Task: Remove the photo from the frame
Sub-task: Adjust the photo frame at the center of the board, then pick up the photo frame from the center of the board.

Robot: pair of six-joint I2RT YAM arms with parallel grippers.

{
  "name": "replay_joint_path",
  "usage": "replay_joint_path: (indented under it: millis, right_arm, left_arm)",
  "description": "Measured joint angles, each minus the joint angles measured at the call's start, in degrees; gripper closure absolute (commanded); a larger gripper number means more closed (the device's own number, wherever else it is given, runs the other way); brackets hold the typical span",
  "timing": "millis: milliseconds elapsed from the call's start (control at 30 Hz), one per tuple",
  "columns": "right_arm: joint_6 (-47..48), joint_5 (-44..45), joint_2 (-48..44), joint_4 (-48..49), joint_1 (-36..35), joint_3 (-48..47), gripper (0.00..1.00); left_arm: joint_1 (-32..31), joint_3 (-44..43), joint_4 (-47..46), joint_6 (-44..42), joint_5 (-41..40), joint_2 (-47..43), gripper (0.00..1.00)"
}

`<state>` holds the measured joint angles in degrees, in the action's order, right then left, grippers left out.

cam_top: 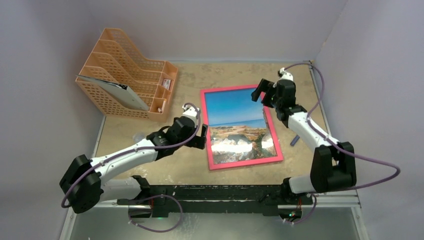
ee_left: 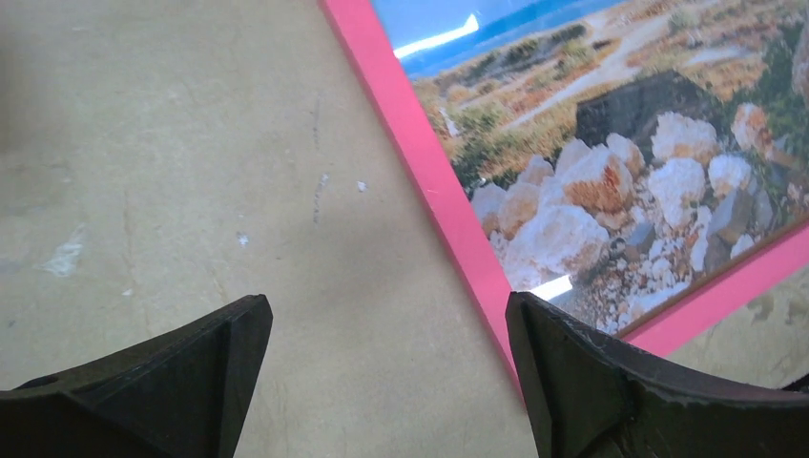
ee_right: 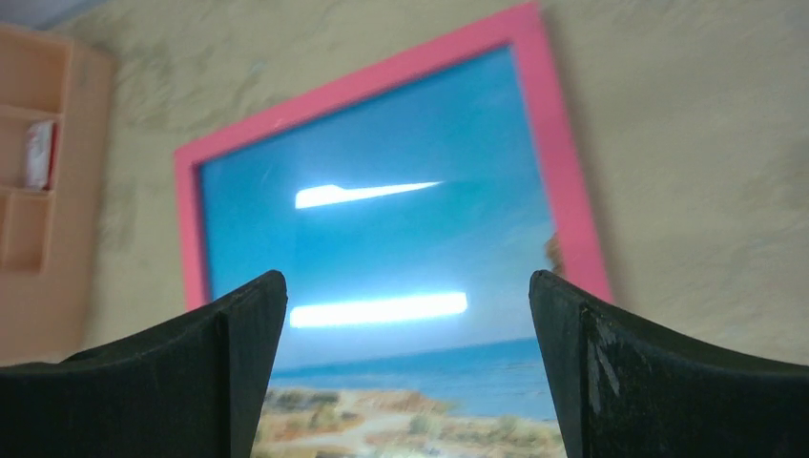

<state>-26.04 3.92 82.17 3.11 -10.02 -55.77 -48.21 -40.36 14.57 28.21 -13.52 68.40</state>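
An orange mesh file rack (cam_top: pixel 127 70) stands at the far left of the mottled beige surface (cam_top: pixel 150 130). A grey sheet (cam_top: pixel 122 94) leans in its nearest slot, and a small white-and-red item (cam_top: pixel 166 84) sits in a side pocket. A small dark object (cam_top: pixel 295 140) lies near the right edge.

Pink-red frame (cam_top: pixel 245 163) around blue-sky, pale-rock photo (cam_top: pixel 235 112); orange mesh rack (cam_top: pixel 125 65); mottled beige table (cam_top: pixel 120 126).

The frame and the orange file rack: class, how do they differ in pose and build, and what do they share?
The frame lies flat; the file rack stands upright. The frame is a thin pink border around a photo; the file rack is orange mesh with several compartments. Both rest on the table.
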Motion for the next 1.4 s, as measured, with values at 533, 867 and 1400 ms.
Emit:
replay_joint_path:
  millis: [533,867,1400]
  right_arm:
    - [-15.1,5.6,-6.5,5.8,-30.7,13.7,0.01]
    - [-26.0,21.1,-18.4,3.1,-36.5,17.6,0.01]
    - [-24.3,16.6,2.3,8.7,-51.7,10.1,0.17]
  left_arm:
    - [8.3,3.9,0.4,4.5,-2.9,-5.8,0.01]
    - [8.3,3.9,1.0,5.5,-3.8,-5.9,0.01]
    - [8.7,5.5,1.4,5.2,-8.0,-8.5,0.01]
